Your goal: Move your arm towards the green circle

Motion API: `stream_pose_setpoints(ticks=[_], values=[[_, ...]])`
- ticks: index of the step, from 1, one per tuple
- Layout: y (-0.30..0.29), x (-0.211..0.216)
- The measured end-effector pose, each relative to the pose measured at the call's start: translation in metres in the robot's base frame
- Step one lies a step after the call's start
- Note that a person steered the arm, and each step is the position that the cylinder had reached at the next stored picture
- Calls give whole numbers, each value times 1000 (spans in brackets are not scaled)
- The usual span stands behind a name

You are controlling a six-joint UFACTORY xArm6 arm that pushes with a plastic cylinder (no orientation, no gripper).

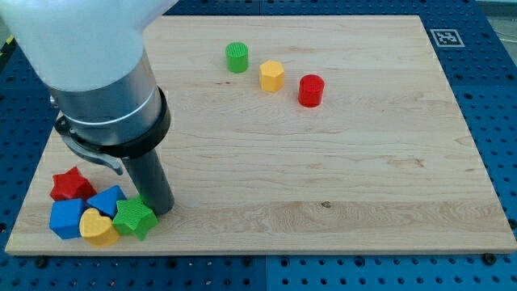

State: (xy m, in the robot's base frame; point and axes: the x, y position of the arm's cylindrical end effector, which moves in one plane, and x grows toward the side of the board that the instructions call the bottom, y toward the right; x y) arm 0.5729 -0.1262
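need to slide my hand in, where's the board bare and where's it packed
Bare: the wide stretch right of my tip and below the green circle, yellow hexagon and red cylinder. Crowded: bottom-left corner, green star, yellow heart, two blue blocks, red star.

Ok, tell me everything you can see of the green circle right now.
The green circle is a short, upright green cylinder with a ribbed-looking side, plastic by its look. It stands on the wooden board near the view's top, left of centre, leftmost in a loose row with the yellow block and red cylinder. Nothing touches it. My tip is far off toward the view's bottom left.
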Motion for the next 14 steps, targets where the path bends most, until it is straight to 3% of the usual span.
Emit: stream_pose_setpoints(ticks=[4,8,14], values=[[31,-48],[48,-175],[47,-209]])
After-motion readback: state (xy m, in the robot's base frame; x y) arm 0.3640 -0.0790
